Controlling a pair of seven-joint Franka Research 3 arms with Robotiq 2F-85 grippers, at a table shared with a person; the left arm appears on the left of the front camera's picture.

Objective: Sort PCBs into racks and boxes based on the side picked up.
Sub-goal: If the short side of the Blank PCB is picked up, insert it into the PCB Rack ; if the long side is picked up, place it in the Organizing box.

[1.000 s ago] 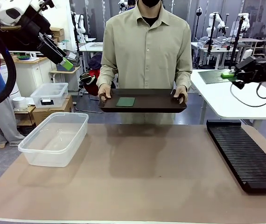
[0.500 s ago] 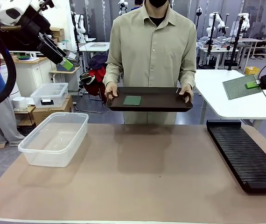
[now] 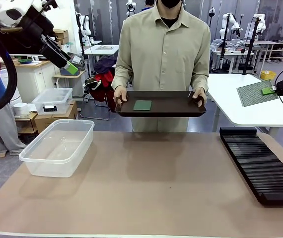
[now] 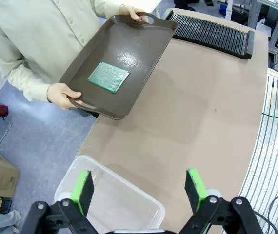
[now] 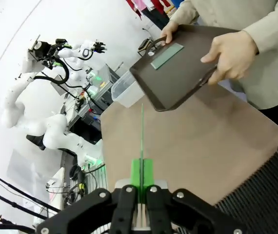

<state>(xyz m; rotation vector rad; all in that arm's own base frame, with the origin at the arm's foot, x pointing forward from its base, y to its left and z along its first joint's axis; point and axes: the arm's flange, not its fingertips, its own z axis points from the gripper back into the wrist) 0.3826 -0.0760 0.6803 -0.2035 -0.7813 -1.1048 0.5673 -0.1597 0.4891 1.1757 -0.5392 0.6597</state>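
Note:
A person holds a dark brown tray [image 3: 171, 105] over the table's far edge, with one green PCB [image 3: 142, 105] lying on it. My right gripper [image 3: 268, 90] is high at the far right, shut on a second PCB [image 3: 252, 92] by its edge. In the right wrist view that held PCB [image 5: 142, 131] is edge-on between the shut fingers [image 5: 142, 170]. My left gripper [image 3: 72, 67] hangs open, high at the left, above the clear box [image 3: 57, 146]. The left wrist view looks down past the open gripper [image 4: 139, 190] at the tray's PCB [image 4: 109, 77]. The black rack [image 3: 260, 163] lies along the table's right side.
A smaller lidded clear box [image 3: 52, 100] sits on cardboard boxes off the table at the left. A white table [image 3: 241, 106] stands behind the rack. The person's hands [image 4: 63, 95] grip both tray handles. Bare brown tabletop [image 3: 151, 188] spreads between box and rack.
My right gripper has swung to the right with its PCB, which now shows its face. The person has shifted the tray slightly right. The left gripper has not moved.

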